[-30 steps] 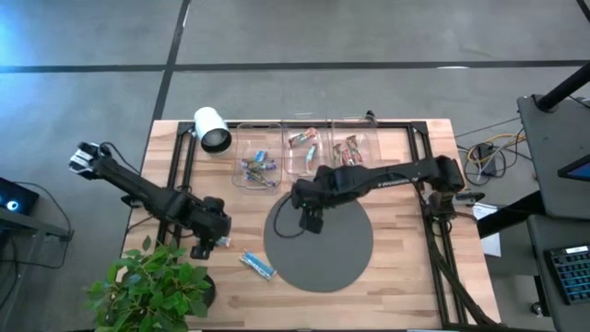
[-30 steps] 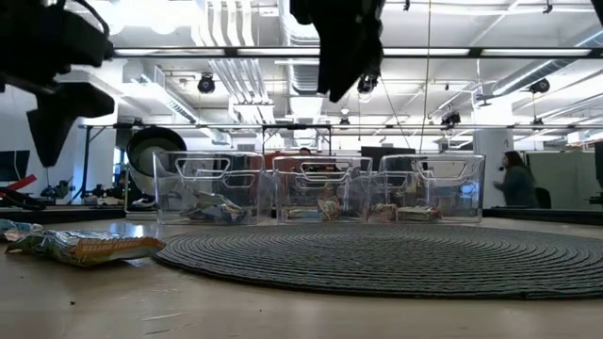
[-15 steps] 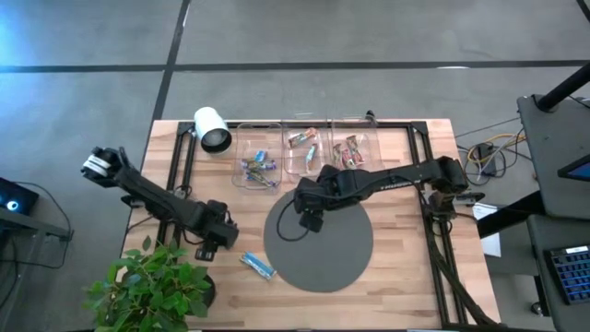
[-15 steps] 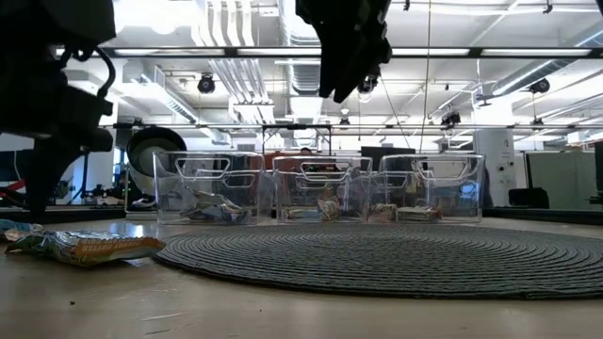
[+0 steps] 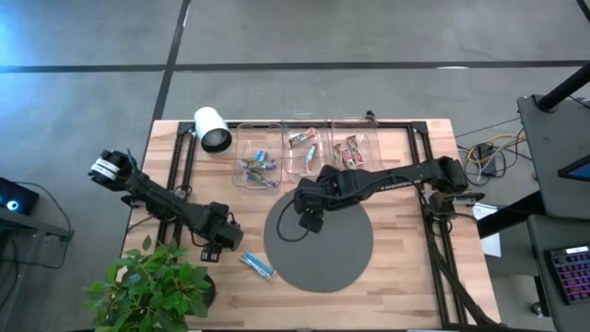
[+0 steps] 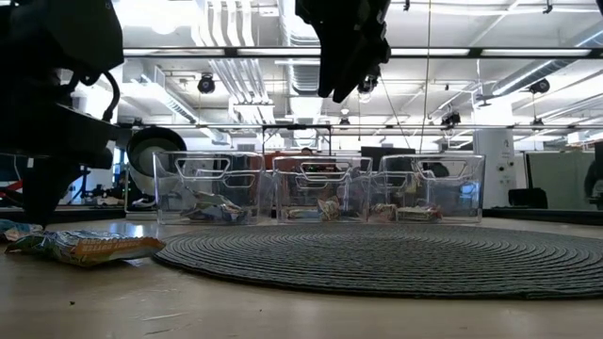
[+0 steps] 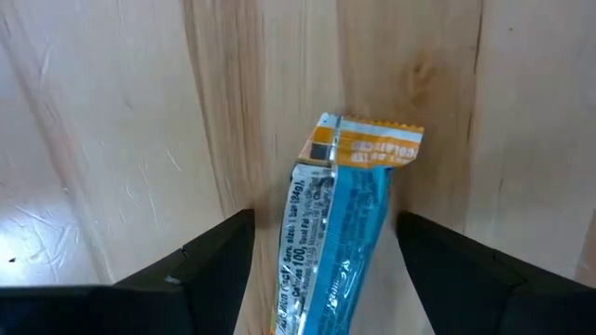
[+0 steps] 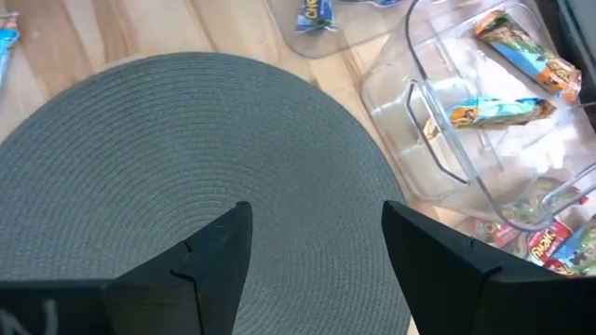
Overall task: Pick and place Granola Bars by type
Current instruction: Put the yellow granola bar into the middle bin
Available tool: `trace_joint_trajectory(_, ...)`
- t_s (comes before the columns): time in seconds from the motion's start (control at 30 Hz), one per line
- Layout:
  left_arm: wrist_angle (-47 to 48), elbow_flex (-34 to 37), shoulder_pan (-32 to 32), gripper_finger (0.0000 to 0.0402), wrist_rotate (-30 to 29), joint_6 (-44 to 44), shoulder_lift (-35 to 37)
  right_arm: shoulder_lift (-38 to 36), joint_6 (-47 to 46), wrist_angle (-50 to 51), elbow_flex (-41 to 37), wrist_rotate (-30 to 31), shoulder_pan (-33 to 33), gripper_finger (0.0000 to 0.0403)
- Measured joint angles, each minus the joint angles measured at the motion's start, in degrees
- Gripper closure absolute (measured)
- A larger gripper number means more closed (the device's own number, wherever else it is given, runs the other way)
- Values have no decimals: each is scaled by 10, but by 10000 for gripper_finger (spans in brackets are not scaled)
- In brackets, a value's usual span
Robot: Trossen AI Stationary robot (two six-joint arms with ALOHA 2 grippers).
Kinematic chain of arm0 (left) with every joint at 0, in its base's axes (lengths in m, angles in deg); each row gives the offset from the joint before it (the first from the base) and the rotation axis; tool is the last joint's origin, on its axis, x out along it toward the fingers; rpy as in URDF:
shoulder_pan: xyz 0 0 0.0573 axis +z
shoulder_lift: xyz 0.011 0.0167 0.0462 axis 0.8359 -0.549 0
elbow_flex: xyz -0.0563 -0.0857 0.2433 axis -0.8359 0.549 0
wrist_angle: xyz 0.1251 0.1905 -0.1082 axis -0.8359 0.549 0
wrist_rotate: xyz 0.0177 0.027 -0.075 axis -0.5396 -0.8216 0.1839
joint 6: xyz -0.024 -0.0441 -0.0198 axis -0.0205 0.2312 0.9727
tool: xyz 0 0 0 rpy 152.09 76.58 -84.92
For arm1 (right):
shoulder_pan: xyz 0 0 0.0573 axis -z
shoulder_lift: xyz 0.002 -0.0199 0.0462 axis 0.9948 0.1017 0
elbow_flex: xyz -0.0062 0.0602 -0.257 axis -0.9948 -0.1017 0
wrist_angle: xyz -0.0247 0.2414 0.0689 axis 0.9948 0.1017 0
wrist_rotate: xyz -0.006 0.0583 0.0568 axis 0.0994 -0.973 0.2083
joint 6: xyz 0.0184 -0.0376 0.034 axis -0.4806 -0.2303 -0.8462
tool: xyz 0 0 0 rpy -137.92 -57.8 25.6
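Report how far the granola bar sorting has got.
Done: bars already lie in all three clear bins, and the mat is bare. In hand: nothing is gripped; the left gripper, open, straddles a blue bar on the wood beside the mat. The right gripper hangs open and empty over the mat. Left: that bar and another blue one nearer the mat, the only two seen outside a bin.

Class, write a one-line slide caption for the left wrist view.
Left tool, open, straddles a blue granola bar lying on the wooden table.
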Motion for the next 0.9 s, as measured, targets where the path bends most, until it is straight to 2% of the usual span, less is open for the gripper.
trace_joint_trajectory(0.13,-2,0,0,152,1,-1,0,-8,0,4,0,4,0,173)
trace_joint_trajectory(0.27,-4,1,0,170,2,-1,2,-24,-9,11,0,69,0,175)
trace_joint_trajectory(0.53,-12,1,1,249,4,6,1,-88,-69,27,0,219,1,177)
trace_joint_trajectory(0.63,-17,1,1,277,3,5,1,-110,-87,30,0,252,4,177)
trace_joint_trajectory(0.77,-20,-2,1,283,2,2,1,-137,-118,38,0,261,10,177)
trace_joint_trajectory(0.9,-9,-22,10,284,8,1,2,-176,-166,40,0,296,13,177)
